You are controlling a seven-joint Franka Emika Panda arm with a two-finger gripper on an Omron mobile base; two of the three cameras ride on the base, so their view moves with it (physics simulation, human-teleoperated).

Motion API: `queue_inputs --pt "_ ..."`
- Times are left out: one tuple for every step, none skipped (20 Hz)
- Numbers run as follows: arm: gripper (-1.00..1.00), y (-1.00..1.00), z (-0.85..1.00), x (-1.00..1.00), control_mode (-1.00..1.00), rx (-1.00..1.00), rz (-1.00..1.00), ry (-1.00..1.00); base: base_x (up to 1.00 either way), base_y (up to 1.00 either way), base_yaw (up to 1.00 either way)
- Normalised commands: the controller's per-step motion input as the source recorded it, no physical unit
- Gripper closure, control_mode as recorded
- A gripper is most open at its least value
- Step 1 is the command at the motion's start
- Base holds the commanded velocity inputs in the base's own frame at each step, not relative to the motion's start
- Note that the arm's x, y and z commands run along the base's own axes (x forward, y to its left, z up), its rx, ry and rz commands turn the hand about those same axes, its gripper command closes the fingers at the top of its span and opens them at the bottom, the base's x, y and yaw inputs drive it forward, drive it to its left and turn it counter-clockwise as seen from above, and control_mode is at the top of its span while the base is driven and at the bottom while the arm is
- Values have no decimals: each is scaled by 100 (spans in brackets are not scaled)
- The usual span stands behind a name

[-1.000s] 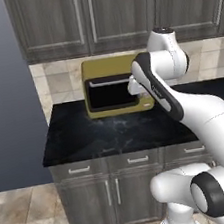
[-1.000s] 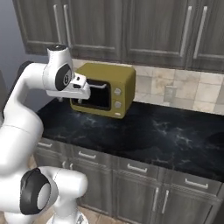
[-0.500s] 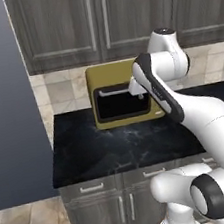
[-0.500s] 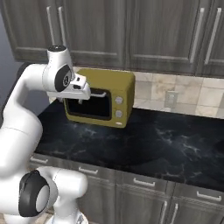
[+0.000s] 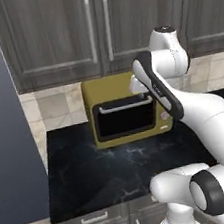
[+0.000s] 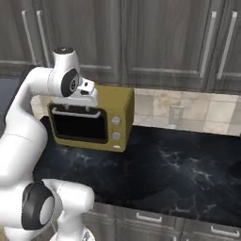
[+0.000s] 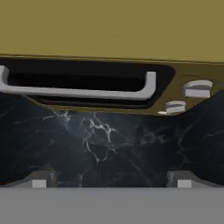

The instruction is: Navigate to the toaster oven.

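The toaster oven (image 5: 124, 113) is a mustard-yellow box with a dark glass door and a silver bar handle, standing at the back of the black marble counter against the tiled wall. It also appears as the toaster oven (image 6: 93, 121), with two knobs on its right side. In the hand view the toaster oven (image 7: 109, 30) is seen from above its front edge, handle and knobs visible. My gripper (image 5: 137, 87) hangs just in front of the oven's upper right front, the gripper (image 6: 80, 106) just above the handle. The gripper (image 7: 109, 180) is open, with nothing between its fingers.
The black marble countertop (image 5: 92, 175) stretches right of the oven (image 6: 183, 164). Grey upper cabinets (image 5: 97, 25) hang over it, with drawers (image 5: 94, 219) below. A tall dark blue-grey panel (image 5: 5, 129) stands at the counter's left end. A wall outlet (image 6: 176, 114) sits on the tiles.
The whole picture has shifted: the base has driven closer, so the oven and counter look larger and sit more in front. The arm keeps its pose; the gripper stays open.
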Motion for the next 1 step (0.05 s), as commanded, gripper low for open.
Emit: queue_inputs --pt "-100 0 0 0 100 0 0 0 64 22 -16"
